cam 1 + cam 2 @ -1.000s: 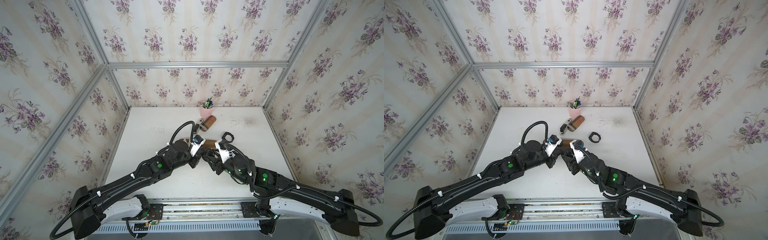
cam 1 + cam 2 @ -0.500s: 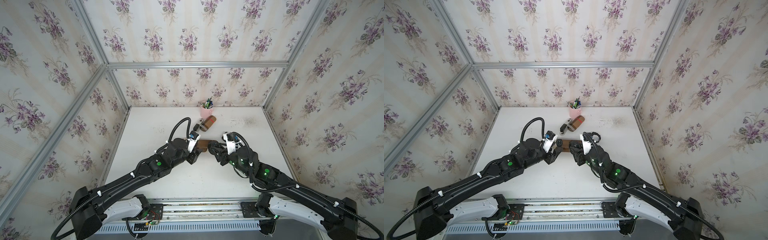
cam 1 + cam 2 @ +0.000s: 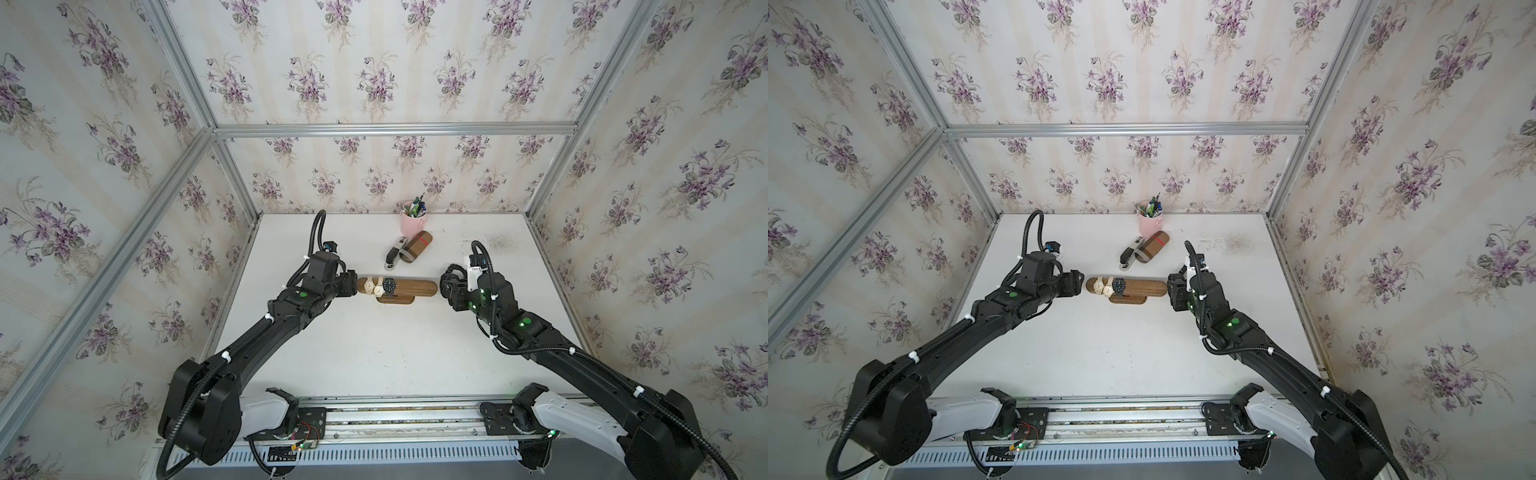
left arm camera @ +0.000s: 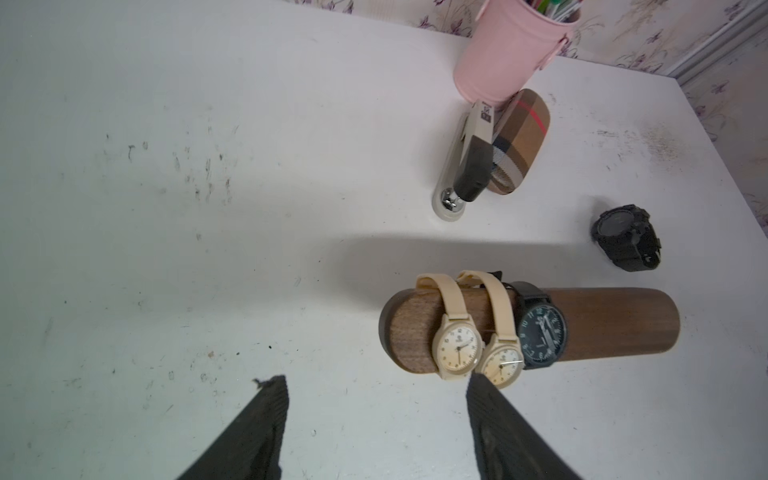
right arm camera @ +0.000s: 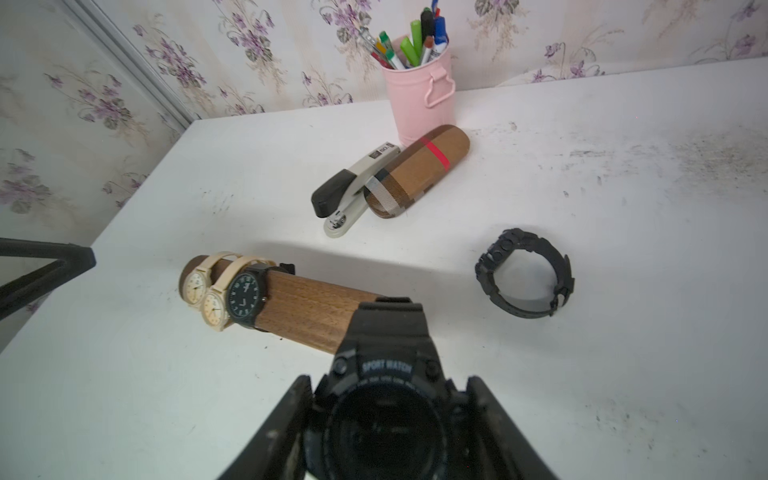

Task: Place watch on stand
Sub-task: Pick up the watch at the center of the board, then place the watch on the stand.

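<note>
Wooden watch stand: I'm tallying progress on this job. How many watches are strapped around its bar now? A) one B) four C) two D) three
D: around the stand sit two cream watches and one dark-dial watch.

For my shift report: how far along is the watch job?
Done: two cream watches and a dark-dial watch sit around the stand. In hand: the right end effector grips a black sport watch near the stand's free end. Remaining: slide it on, then fetch the other black watch from the table. The left end effector is open, empty.
</note>
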